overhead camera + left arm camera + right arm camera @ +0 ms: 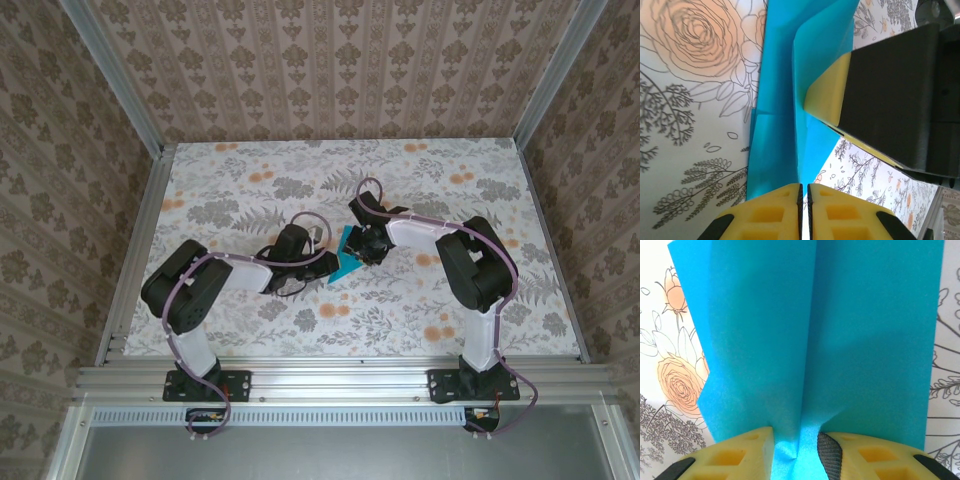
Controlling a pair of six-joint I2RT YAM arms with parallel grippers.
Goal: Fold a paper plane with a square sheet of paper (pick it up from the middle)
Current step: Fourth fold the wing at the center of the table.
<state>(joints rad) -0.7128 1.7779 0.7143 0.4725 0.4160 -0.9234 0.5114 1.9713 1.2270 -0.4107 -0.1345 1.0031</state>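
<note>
The square sheet of paper (346, 266) lies teal-blue on the middle of the table, creased along its centre, with both grippers meeting over it. From the left, my left gripper (322, 258) has its yellow fingers nearly together (804, 187), and the sheet's (775, 100) raised fold runs straight into their narrow gap. My right gripper (368, 250) comes from the right and presses down on the sheet (815, 340). Its jaws (795, 440) stand apart with a puckered ridge of paper between them. One right yellow finger (827, 85) rests on the paper in the left wrist view.
The table (250, 190) has a floral cloth and is fenced by aluminium rails (135, 250) and patterned walls. Both arm bases sit at the near edge (330, 380).
</note>
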